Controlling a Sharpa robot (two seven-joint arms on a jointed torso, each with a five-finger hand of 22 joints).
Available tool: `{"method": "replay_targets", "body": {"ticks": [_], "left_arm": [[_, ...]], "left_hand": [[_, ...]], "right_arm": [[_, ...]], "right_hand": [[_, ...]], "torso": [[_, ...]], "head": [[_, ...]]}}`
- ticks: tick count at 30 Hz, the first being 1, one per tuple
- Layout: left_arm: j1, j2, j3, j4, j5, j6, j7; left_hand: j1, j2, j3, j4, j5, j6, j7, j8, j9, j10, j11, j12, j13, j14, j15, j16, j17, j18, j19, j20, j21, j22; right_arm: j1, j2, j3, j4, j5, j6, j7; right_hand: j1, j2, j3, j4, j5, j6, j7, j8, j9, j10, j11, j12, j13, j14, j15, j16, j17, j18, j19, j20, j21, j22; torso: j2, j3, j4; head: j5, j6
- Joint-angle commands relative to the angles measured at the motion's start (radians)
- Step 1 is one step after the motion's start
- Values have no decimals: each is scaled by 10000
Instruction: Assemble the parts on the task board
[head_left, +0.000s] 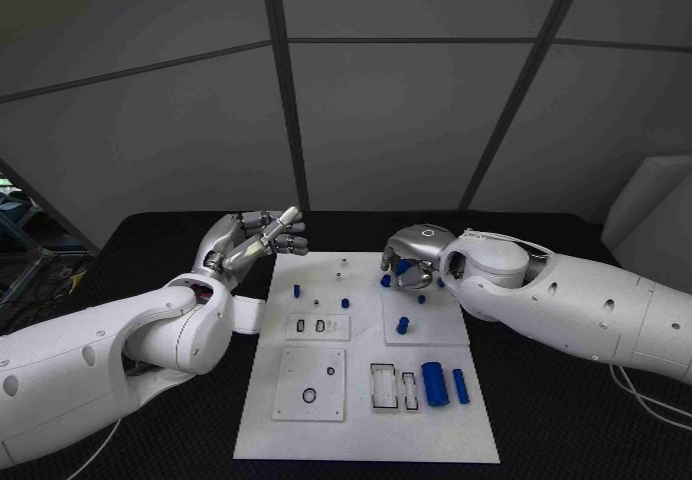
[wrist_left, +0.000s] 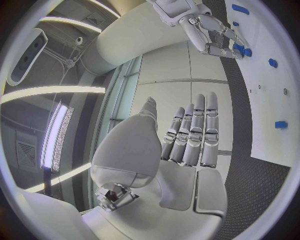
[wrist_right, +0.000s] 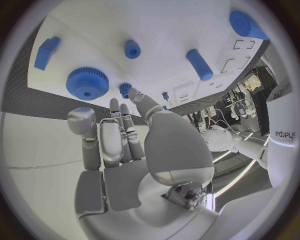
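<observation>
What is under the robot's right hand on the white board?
Under the right hand lies the far part of the task board. The right wrist view shows a blue gear and small blue pegs there. From above, the hand covers the gear.

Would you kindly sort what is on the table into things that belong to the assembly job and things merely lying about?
Belongs to the job:
task board
blue gear under the right hand
two blue cylinders lying near the board's front
small blue pegs standing on the board

Lying about:
nothing that I can make out; the left hand is raised, holding nothing.
</observation>
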Motion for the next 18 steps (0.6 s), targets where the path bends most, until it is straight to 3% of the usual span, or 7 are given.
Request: {"method": "replay_targets", "body": {"ticks": [1,7,8,18], "left_arm": [[11,-3,10,22,-13,118,75],[11,-3,10,22,-13,118,75],[11,-11,10,21,-12,133,62],[12,-16,10,-3,-12,199,38]], "left_hand": [[22,100,-65,-1,-43,-53,19,-68,-10,-63,-27,-55,-12,-24,56,-56,10,-151,-51,53,46,12],[22,100,-65,-1,-43,-53,19,-68,-10,-63,-27,-55,-12,-24,56,-56,10,-151,-51,53,46,12],[4,116,-96,3,-42,-76,36,-111,-9,-125,-7,-119,-17,-64,74,-115,32,-154,-98,67,66,27],[2,117,-99,4,-43,-77,37,-114,-9,-130,-5,-125,-17,-69,76,-122,35,-154,-103,69,68,28]], "right_arm": [[26,6,10,2,-126,105,-69],[26,6,10,2,-126,105,-69],[26,85,9,-123,-108,218,-71],[26,436,6,-427,104,641,102]], "right_hand": [[0,-88,42,-3,-20,-50,9,-37,8,-58,7,-14,13,555,26,64,10,-75,69,27,34,9],[0,-88,42,-3,-20,-50,9,-37,8,-58,7,-14,13,555,26,64,10,-75,69,27,34,9],[51,-6,408,163,22,-9,22,-15,23,50,-3,36,66,539,28,314,235,-110,122,43,296,330],[52,16,502,215,21,23,35,-8,29,111,-6,46,81,531,29,346,250,-111,110,43,331,360]], "torso": [[3,0,1],[3,0,1],[27,-2,1],[45,-1,-12]], "head": [[0,1],[0,1],[21,-149],[61,-176]]}}
